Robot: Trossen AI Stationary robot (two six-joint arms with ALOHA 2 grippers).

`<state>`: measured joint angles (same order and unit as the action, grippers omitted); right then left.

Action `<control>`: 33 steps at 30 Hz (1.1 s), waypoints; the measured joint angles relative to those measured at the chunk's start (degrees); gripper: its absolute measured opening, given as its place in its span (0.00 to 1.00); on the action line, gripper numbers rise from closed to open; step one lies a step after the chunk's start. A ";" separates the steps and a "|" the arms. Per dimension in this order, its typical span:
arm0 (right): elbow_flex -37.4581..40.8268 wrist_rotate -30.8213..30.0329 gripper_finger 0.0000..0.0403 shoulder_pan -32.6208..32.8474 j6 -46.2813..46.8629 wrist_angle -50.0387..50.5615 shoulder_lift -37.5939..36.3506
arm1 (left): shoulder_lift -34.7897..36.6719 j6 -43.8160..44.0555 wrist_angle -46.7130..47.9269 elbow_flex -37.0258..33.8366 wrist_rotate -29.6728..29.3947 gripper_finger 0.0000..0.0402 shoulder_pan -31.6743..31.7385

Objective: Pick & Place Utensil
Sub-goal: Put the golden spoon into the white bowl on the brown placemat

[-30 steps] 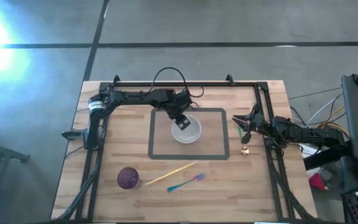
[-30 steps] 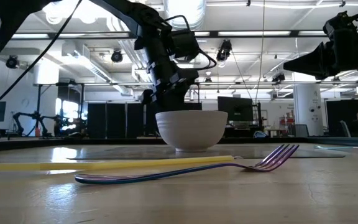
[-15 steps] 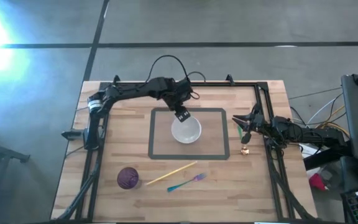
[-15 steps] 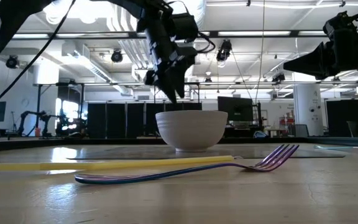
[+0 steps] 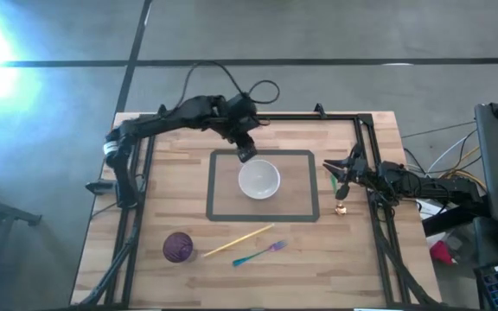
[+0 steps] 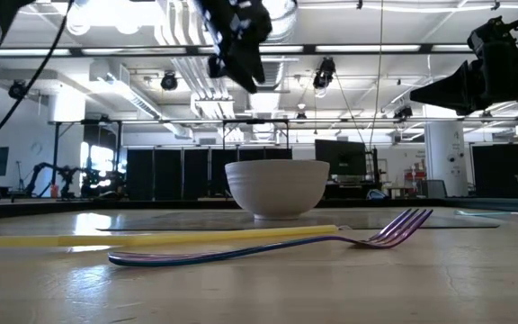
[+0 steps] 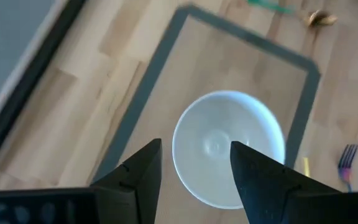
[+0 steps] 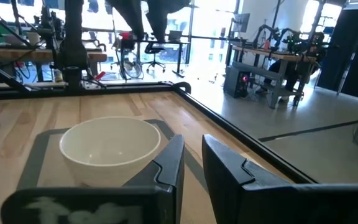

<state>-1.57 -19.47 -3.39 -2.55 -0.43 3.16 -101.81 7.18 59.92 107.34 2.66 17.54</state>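
Observation:
A white bowl [image 5: 258, 180] stands inside a grey taped rectangle [image 5: 212, 186]; the left wrist view shows nothing in it [image 7: 227, 148]. An iridescent blue-purple fork [image 5: 259, 253] and a yellow stick [image 5: 239, 241] lie flat on the wood nearer the table's near edge. My left gripper [image 5: 245, 152] hangs open, high above the bowl's far-left side [image 6: 244, 65], its fingers pointing down with only table and bowl between them [image 7: 194, 158]. My right gripper [image 5: 340, 177] waits at the table's right side, pointing at the bowl, with a narrow gap between its fingers [image 8: 192, 146].
A purple cup [image 5: 178, 247] stands near the table's near-left corner. A green bit [image 5: 333, 181] and a small brown object [image 5: 341, 207] lie by the right gripper. A black frame [image 5: 258, 116] runs along the far edge and both sides.
My left gripper has risen from just over the bowl's far-left rim to well above it. The bowl, fork and stick have stayed in place.

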 joint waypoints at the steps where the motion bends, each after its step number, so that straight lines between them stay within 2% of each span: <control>1: 0.00 0.01 0.13 0.01 0.00 0.00 0.00 | 1.49 -0.06 -0.39 -0.86 -0.39 0.45 -0.32; 6: 0.00 -0.01 0.13 -0.01 -0.01 -0.02 0.00 | 9.55 -0.76 -6.34 -8.29 -2.57 0.45 -2.89; 19: -0.02 0.01 0.13 0.01 0.28 -0.13 -0.02 | 31.91 -2.02 -34.75 -37.84 -2.39 0.45 -8.65; 27: 0.00 0.13 0.13 0.01 12.30 -1.28 -0.02 | 42.79 -4.01 -48.83 -53.74 -2.30 0.45 -10.84; 33: 0.00 0.50 0.13 -0.01 21.09 -9.25 -0.04 | 48.86 -5.41 -58.57 -63.89 -2.28 0.45 -12.36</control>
<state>-1.56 -18.97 -3.40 18.54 -9.68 3.11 -52.95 1.77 1.35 43.44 0.38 5.18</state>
